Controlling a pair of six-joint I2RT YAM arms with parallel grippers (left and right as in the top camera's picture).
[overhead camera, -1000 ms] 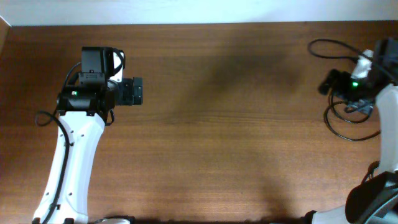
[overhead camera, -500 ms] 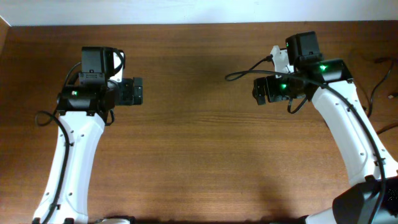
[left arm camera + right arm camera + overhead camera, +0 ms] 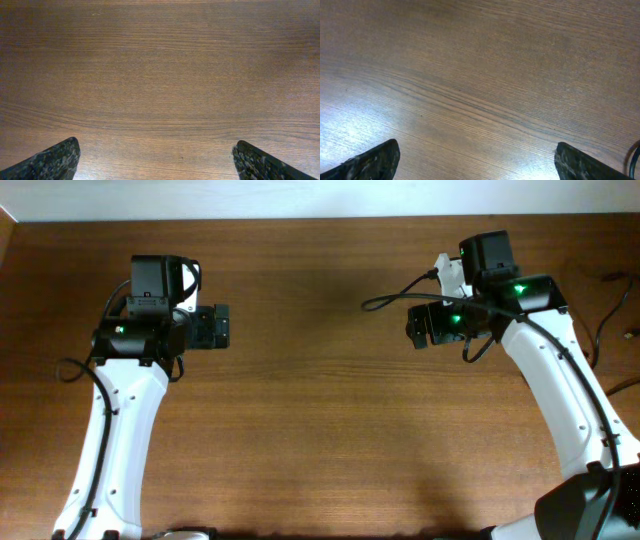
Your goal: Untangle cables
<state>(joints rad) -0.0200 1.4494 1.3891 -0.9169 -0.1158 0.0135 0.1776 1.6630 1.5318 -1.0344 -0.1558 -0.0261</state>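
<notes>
The cables (image 3: 597, 338) lie at the far right edge of the counter (image 3: 320, 410). Only a few thin black strands show in the overhead view. They curve on the wood beyond the right arm (image 3: 560, 390), and their plugs are too small to make out. Nothing touches them, and they are well apart from both tools.

The right tool (image 3: 410, 327) is the nearer one. It hangs over bare wood with its tips pointing toward the middle of the counter. Its jaws are spread wide and hold nothing; in the wrist view (image 3: 479, 162) only wood grain lies between the two dark fingers (image 3: 375, 160). A black curve (image 3: 635, 156) cuts the lower right corner of that view; I cannot tell what it belongs to. The arm's own thicker wire (image 3: 395, 298) loops out to the left above the tool.

The left tool (image 3: 226, 327) is across the counter, facing the right one. It is also fully spread and empty, with bare wood between its tips (image 3: 157, 162).
</notes>
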